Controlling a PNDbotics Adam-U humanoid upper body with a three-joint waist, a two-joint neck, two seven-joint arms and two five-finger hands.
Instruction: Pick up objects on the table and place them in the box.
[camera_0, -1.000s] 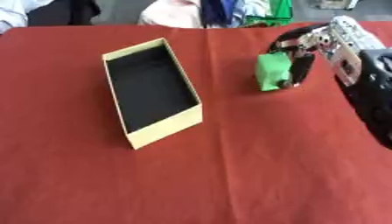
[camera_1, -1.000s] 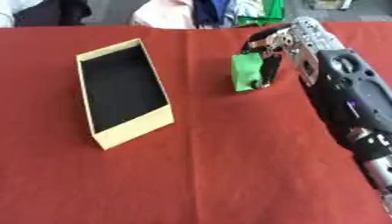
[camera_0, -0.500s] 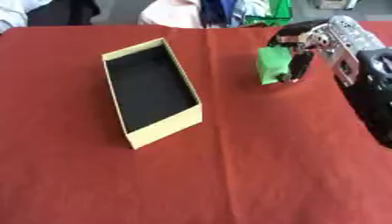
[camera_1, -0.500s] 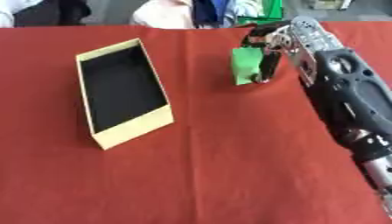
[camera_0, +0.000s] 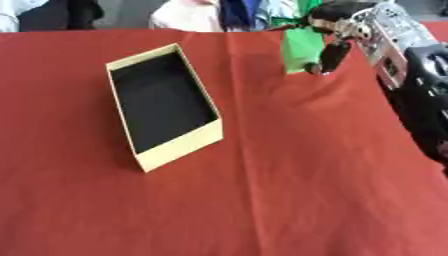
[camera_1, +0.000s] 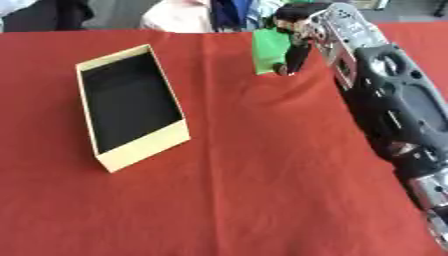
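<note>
On the left of the red tablecloth (camera_0: 262, 200), an open cream box (camera_0: 164, 105) with a dark inside sits. To its right, near the far edge, the robot's right hand (camera_1: 302, 30) curls its fingers round a green object (camera_1: 269, 50).

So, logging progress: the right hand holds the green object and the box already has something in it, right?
Not quite. The right hand does hold the green object, but the box has nothing in it; the left eye view shows only its bare dark inside.
</note>
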